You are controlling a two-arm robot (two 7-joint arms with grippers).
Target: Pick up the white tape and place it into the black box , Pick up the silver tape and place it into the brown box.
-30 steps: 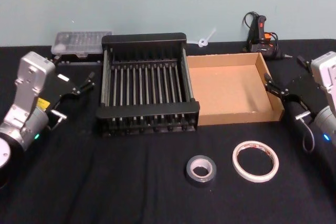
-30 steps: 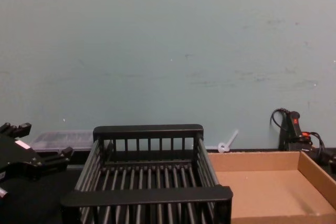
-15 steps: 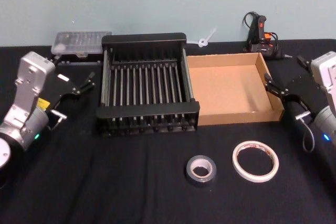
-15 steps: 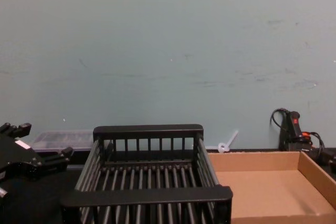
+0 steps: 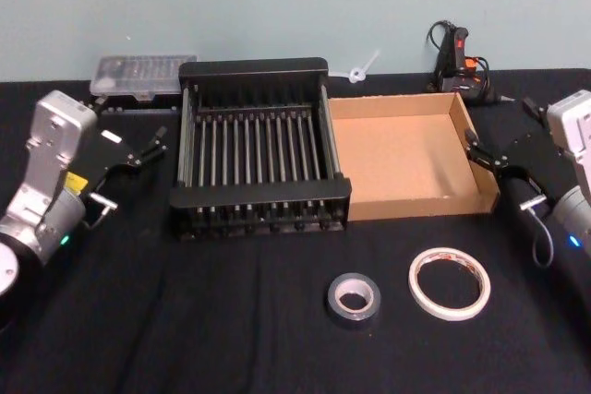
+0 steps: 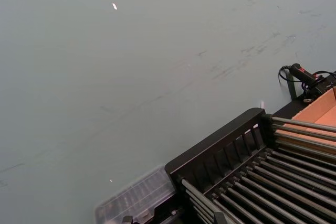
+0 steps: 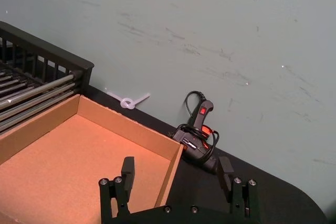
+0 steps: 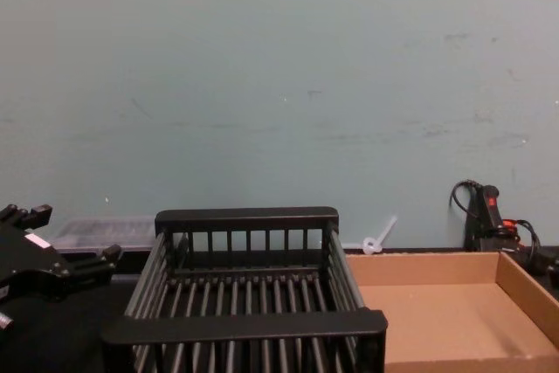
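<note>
Black table point(image 5: 185, 320) — 2 tapes, 2 boxes.

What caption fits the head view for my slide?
Both tapes untouched: white tape and silver tape lie before the black box and brown box, grippers apart.

- The black box point(image 8: 244, 325) stands at centre before a pale wall.
- The brown box point(image 8: 454, 316) touches its right side.
- The left gripper point(image 8: 83, 261) hovers at left.

Black box point(image 5: 261, 144) left of and touching brown box point(image 5: 411, 154); silver tape point(image 5: 354, 298) and white tape point(image 5: 449, 282) in front, tapes apart.
</note>
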